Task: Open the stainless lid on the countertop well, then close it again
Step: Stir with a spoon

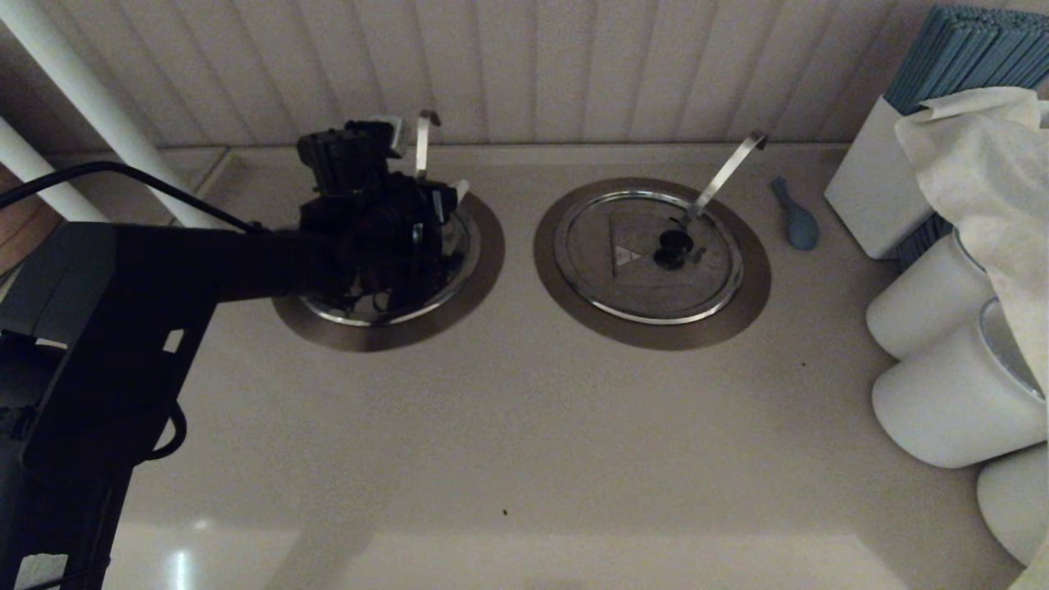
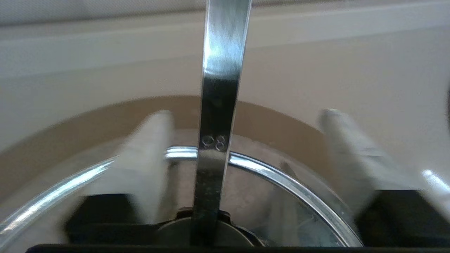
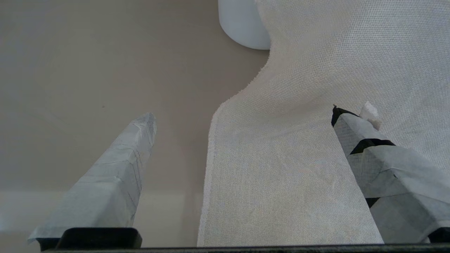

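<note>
The stainless lid [image 2: 246,203] lies inside the chrome rim of the left countertop well [image 1: 483,270]. In the head view my left arm covers most of it. Its thin hook-tipped handle [image 1: 422,139] rises from the black knob [image 2: 197,232]. My left gripper [image 2: 246,113] hovers over this lid, open. The handle [image 2: 218,105] stands between the two pale fingers [image 2: 151,158], nearer one of them and touching neither. My right gripper [image 3: 242,112] is open and empty above a white cloth [image 3: 299,158], out of the head view.
A twin well with its lid [image 1: 651,250] and a flat strip handle [image 1: 725,176] sits to the right. Past it are a blue spoon [image 1: 795,217], a white box [image 1: 869,188], white canisters [image 1: 942,393] and a draped cloth [image 1: 983,156]. The panelled wall is close behind.
</note>
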